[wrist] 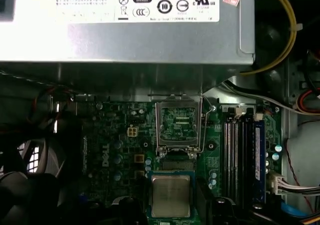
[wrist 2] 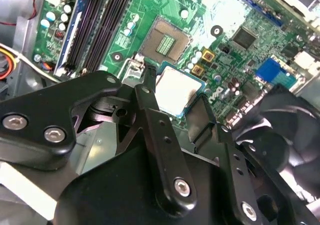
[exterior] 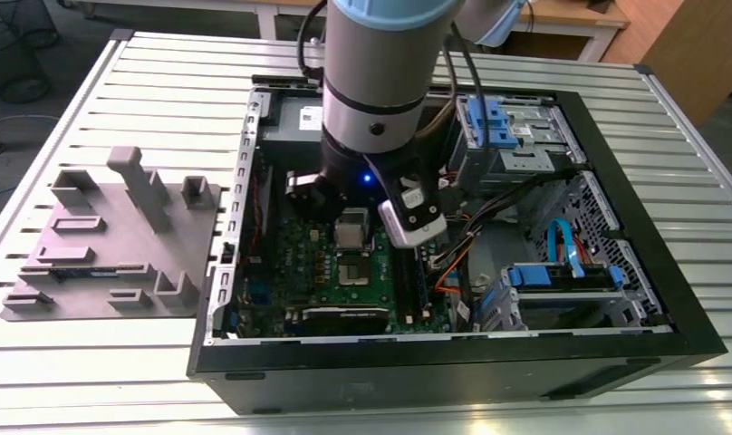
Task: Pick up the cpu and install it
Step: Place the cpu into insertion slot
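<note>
The cpu [wrist 2: 178,89] is a small square chip with a silver-grey top and a thin dark rim. My gripper [wrist 2: 176,96] is shut on it, with one black finger [wrist 2: 150,92] on each side. The chip hangs a little above the green motherboard [wrist 2: 240,15], just beside the open socket [wrist 2: 166,41]. In the first wrist view the cpu [wrist: 171,195] sits below the socket [wrist: 178,157], whose metal frame [wrist: 178,125] is flipped up. In the exterior view the cpu [exterior: 354,227] hangs under the arm inside the computer case [exterior: 632,272], above the socket [exterior: 354,272].
A grey power supply [wrist: 125,30] borders the board beside the socket. Black memory slots [wrist: 240,155] run along one side and a black fan [wrist 2: 287,130] along the other. Drive cages with blue clips [exterior: 505,122] and cables crowd the exterior view's right. A grey parts fixture [exterior: 112,245] lies outside the case.
</note>
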### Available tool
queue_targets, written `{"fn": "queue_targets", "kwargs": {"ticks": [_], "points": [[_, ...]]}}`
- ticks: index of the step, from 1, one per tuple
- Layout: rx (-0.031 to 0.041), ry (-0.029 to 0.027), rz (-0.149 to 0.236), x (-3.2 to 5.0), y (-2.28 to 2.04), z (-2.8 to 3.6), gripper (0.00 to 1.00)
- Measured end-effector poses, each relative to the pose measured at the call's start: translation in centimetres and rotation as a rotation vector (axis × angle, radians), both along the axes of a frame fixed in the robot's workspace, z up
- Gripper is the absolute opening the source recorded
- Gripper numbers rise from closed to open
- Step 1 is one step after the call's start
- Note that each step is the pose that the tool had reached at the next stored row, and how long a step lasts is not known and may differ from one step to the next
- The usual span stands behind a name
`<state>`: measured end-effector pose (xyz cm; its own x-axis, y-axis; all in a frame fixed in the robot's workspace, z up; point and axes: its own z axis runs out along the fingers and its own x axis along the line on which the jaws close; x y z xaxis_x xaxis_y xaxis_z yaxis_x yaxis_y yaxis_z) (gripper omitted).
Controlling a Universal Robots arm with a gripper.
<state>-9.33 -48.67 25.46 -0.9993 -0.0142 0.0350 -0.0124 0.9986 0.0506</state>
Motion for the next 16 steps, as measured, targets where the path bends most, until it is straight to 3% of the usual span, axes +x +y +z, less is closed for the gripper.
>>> {"fn": "queue_targets", "kwargs": {"ticks": [9,16], "points": [[0.0001,0.0,0.0,0.08,-0.85,-1.63,0.48],[0.0001,-0.0001,0.0,0.31,-1.06,-2.91,0.48]]}}
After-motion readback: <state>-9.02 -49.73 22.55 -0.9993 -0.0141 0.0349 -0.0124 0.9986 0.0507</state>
